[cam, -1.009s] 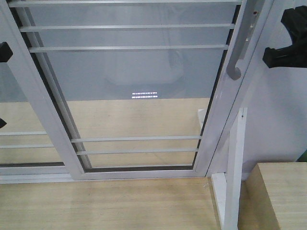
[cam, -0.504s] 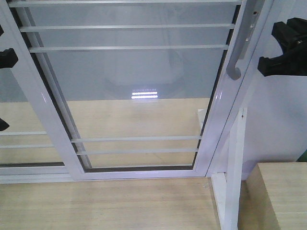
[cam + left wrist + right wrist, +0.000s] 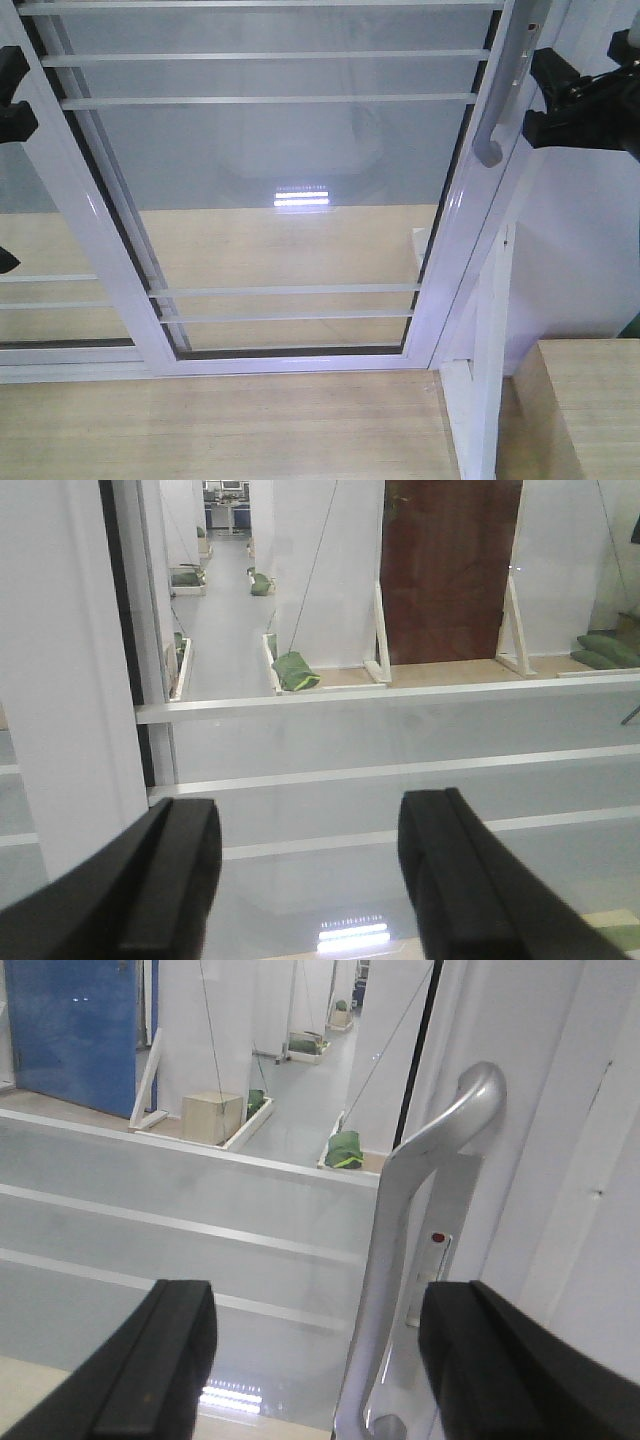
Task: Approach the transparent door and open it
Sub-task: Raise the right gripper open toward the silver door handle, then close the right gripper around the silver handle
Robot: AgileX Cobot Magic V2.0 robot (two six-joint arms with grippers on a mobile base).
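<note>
Approach appears nearly done: the white-framed clear-glass sliding door stands directly ahead, apparently shut, its curved grey pull handle just before the wide-spread, empty right pincer, left pincer likewise wide; grasp and slide outstanding.

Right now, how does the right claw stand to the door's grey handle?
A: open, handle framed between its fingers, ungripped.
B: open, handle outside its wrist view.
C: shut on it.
A: the right claw is open, its fingers wide apart, with the grey handle showing between them unclamped.
</note>
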